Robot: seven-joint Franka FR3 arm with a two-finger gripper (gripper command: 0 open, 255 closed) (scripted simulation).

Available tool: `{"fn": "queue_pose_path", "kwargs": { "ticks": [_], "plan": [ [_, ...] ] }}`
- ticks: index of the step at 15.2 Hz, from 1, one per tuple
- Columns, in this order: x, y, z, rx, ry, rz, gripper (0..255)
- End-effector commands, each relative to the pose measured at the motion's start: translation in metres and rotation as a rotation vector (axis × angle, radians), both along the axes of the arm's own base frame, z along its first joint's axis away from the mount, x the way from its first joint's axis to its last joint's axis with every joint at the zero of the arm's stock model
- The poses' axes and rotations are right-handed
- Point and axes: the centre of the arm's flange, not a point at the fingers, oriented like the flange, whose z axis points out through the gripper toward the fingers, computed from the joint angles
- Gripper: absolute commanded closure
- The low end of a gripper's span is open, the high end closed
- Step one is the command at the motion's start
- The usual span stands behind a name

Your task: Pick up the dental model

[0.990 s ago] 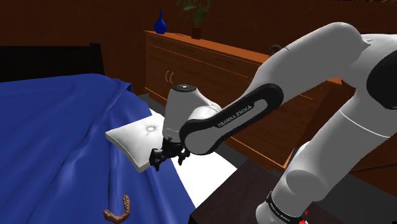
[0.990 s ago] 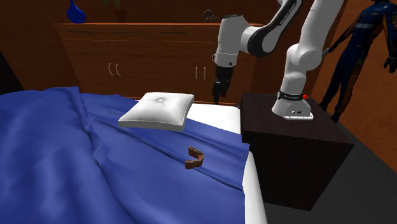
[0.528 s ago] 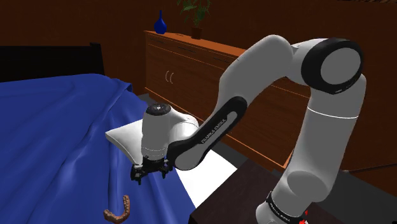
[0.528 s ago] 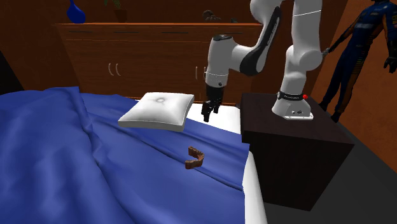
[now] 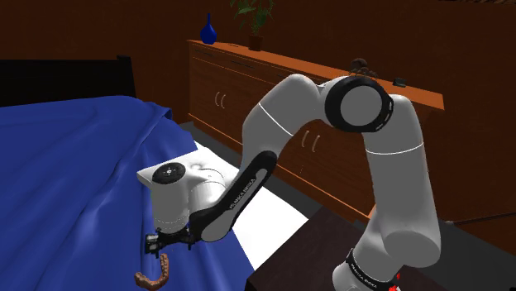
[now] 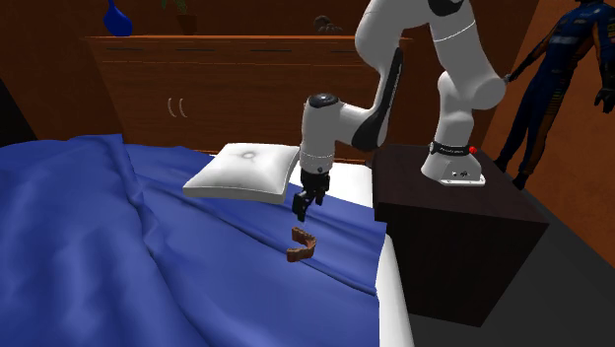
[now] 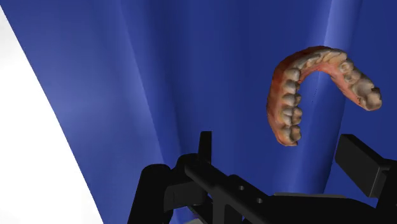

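So the dental model [image 7: 284,95] sits on the blue bedcover [image 6: 148,246], out toward the side of the bed nearest the dark stand [image 6: 463,217], just short of the strip of white sheet [image 6: 394,296] and well apart from the white pillow [image 6: 246,170]. It's a reddish-brown horseshoe arch with a row of pale bumpy teeth, and in the wrist view the teeth face up at the camera. The gripper [image 6: 304,204] hovers right above it, not touching, and the black fingers [image 7: 359,165] stand wide apart with nothing between them, so it's empty-handed. My guess on handling: a small hard cast like this is probably light and stiff, so weight's no issue, but it looks thin and curvy, and those teeth are lumpy, so flat pads could skate off if they land on a slope. It's also on soft cloth with folds, which I'd expect to give a bit under a downward push and maybe tip the thing. I wouldn't try to span the whole arch from outside; squeezing the two open ends together seems like the way to snap or flip it. I'd pinch one side of the horseshoe across its thickness, inner wall to outer wall, or take the front curve the same way, with the fingers low enough to get below the teeth.
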Motion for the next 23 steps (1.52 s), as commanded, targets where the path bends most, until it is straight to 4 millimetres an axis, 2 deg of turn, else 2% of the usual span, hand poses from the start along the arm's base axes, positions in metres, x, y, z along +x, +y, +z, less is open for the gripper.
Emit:
{"fn": "queue_pose_path", "kwargs": {
  "ticks": [1,3,10,12,13,22,23],
  "plan": [
    [0.009,0.017,-0.023,-0.010,-0.004,-0.014,0],
    [0.017,0.030,-0.039,-0.017,-0.005,-0.025,0],
    [0.017,0.030,-0.076,-0.017,-0.005,-0.025,0],
    [0.017,0.030,-0.079,-0.017,-0.005,-0.025,0],
    [0.017,0.030,-0.079,-0.017,-0.005,-0.025,255],
    [0.017,0.030,-0.079,-0.017,-0.005,-0.025,255],
    [0.017,0.030,-0.074,-0.017,-0.005,-0.025,255]
  ]
}}
